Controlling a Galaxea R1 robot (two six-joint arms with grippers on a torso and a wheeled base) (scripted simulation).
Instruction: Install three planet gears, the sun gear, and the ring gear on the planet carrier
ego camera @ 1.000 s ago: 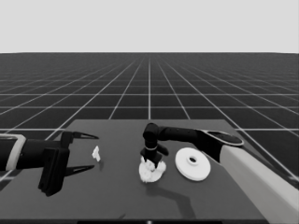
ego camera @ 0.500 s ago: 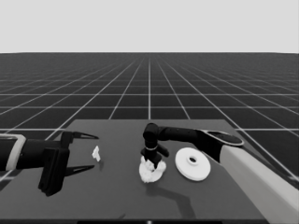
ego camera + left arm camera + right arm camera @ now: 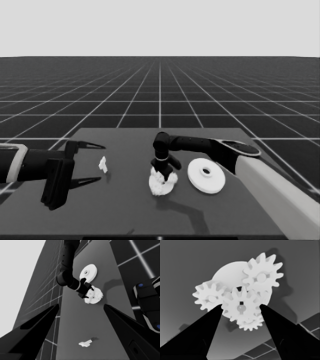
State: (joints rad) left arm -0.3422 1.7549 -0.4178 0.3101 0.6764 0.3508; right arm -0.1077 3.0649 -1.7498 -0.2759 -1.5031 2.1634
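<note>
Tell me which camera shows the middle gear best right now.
The right wrist view: the middle gear fills the picture between the right gripper's fingers, teeth and hole plain. The head view shows only a white clump under that gripper; the left wrist view shows the clump small.

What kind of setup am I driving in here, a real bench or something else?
Almost certainly a simulator: a dark table floats on an endless grid floor under a blank pale band. The right tool works over white gears on the smaller round part.

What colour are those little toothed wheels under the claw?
White, all of them; the gears show best in the right wrist view.
</note>
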